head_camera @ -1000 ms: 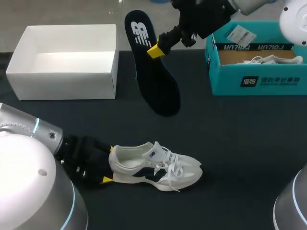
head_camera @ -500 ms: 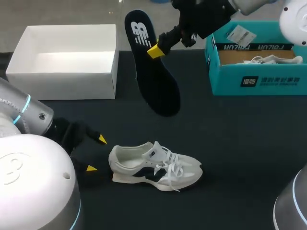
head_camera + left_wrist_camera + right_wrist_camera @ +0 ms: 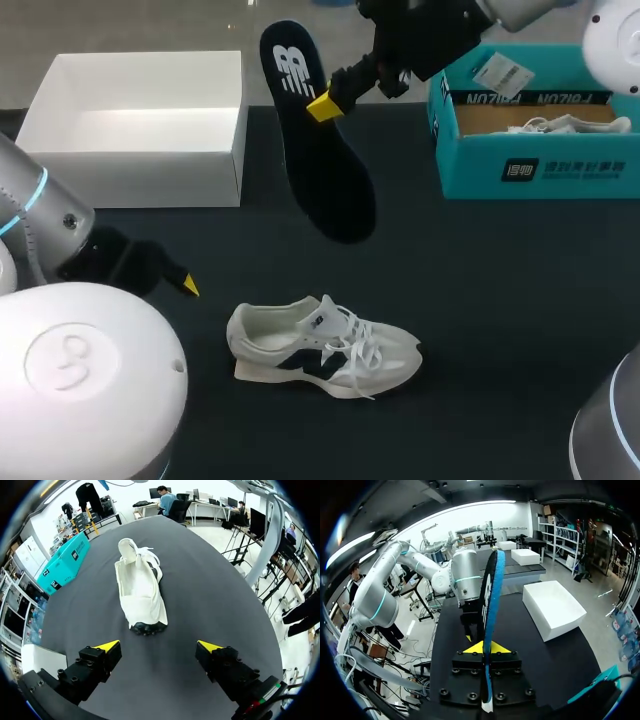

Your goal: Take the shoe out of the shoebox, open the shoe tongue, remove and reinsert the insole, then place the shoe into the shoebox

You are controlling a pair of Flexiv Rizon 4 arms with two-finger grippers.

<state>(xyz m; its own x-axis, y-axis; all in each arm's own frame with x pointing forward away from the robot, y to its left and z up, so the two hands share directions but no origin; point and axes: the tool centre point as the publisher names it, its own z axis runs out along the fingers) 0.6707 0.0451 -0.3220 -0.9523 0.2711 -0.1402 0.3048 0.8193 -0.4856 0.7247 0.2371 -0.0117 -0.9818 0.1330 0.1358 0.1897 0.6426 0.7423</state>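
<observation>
My left arm sits low at the near left, my left gripper with its fingers spread wide apart. My right arm hangs raised at the far middle, my right gripper pinching the insole.

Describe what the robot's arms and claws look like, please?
The left arm and the right arm are chunky rounded tubes in glossy white and silver-grey, with thin glowing blue rings. Each ends in a black, blocky claw studded with screw heads, its two fingers tipped bright yellow: the left claw and the right claw.
</observation>
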